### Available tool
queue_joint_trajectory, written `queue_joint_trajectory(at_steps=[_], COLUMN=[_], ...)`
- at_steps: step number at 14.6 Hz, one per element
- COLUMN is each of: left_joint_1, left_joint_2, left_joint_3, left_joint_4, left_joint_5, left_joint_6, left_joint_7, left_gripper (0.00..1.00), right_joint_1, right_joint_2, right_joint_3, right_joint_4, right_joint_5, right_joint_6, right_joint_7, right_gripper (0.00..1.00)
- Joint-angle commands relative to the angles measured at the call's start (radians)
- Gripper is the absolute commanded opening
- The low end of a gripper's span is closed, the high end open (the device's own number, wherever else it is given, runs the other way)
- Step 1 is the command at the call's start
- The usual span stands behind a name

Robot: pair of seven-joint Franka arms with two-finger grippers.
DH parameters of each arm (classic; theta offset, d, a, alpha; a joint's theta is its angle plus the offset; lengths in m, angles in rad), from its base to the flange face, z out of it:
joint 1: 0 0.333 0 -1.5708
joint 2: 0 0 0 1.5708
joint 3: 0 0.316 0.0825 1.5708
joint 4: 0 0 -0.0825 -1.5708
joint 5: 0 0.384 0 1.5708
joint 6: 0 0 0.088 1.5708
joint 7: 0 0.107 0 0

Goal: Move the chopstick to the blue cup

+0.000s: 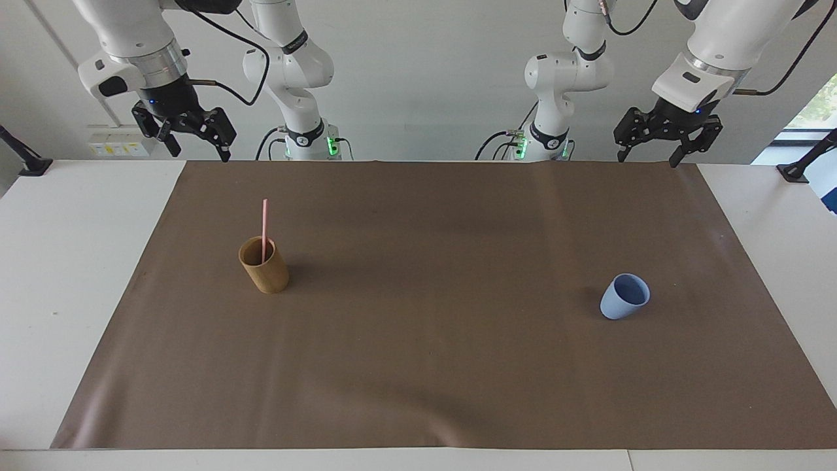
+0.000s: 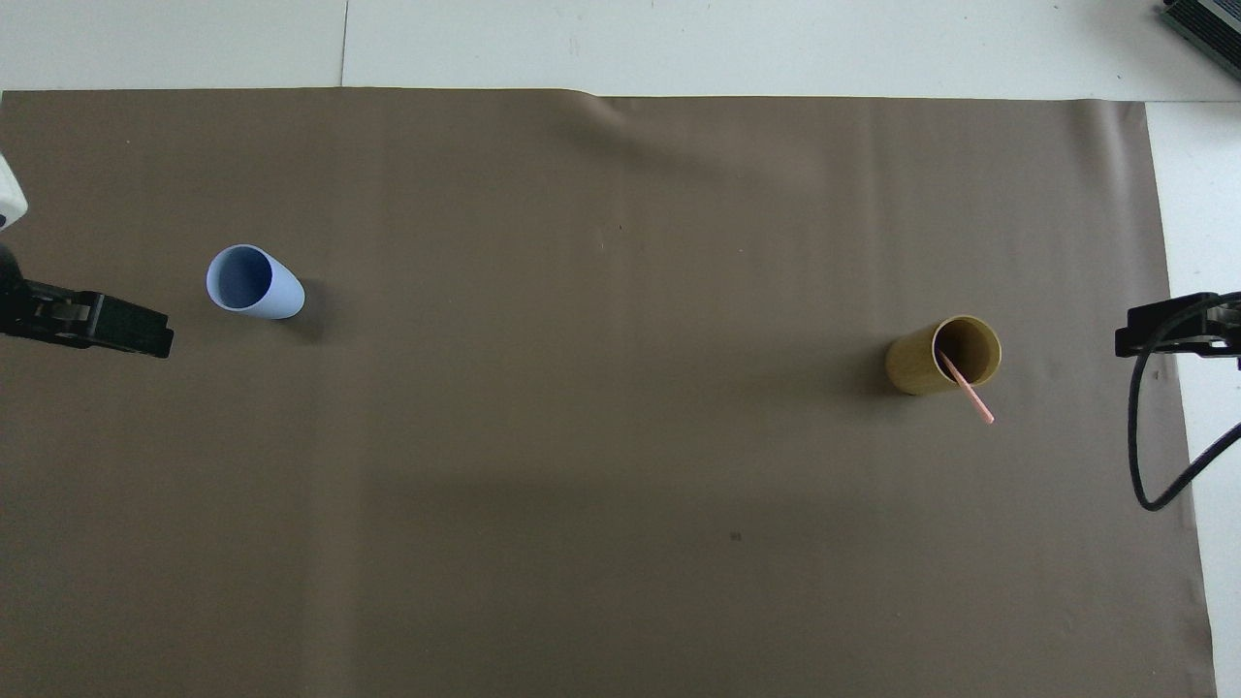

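chopstick (image 1: 264, 229) in bamboo cup (image 1: 265, 266)

You see a matt brown paper-like mat (image 1: 458, 366), faintly creased, a matt blue cup (image 1: 624, 297), a bamboo-looking tan cup (image 1: 265, 267) and glossy white arm shells.

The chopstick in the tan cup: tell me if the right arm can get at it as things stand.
Probably yes. The chopstick stands in the tan cup at the right arm's end, its upper half bare. The right gripper hangs open above the mat's edge, with nothing between.
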Motion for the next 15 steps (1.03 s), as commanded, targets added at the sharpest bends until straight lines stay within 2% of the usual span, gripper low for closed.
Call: queue_joint_trajectory(at_steps=[1,11,14,15], left_joint_1=[0.003,0.006,0.02,0.023], left_joint_2=[-0.03,-0.037,-0.036,-0.034], left_joint_3=[0.002,0.008,0.011,0.013], left_joint_4=[-0.047,-0.068,-0.073,-0.076], left_joint_5=[0.001,-0.032,-0.032,-0.032], left_joint_6=[0.043,0.065,0.103,0.126], left_joint_7=[0.017,0.048,0.046,0.048], left_gripper=[1.0,1.0,1.0,1.0], right_joint_1=[-0.006,0.013,0.109,0.108], right_joint_2=[0.005,-0.003,-0.003,-0.003], right_joint_3=[0.003,-0.016,-0.114,-0.118], right_joint_4=[0.013,0.002,0.002,0.002], right_joint_5=[0.023,0.021,0.021,0.021], right_joint_6=[-0.011,-0.063,-0.058,-0.058], right_joint_7=[0.009,0.014,0.014,0.013], right_gripper=[1.0,1.0,1.0,1.0])
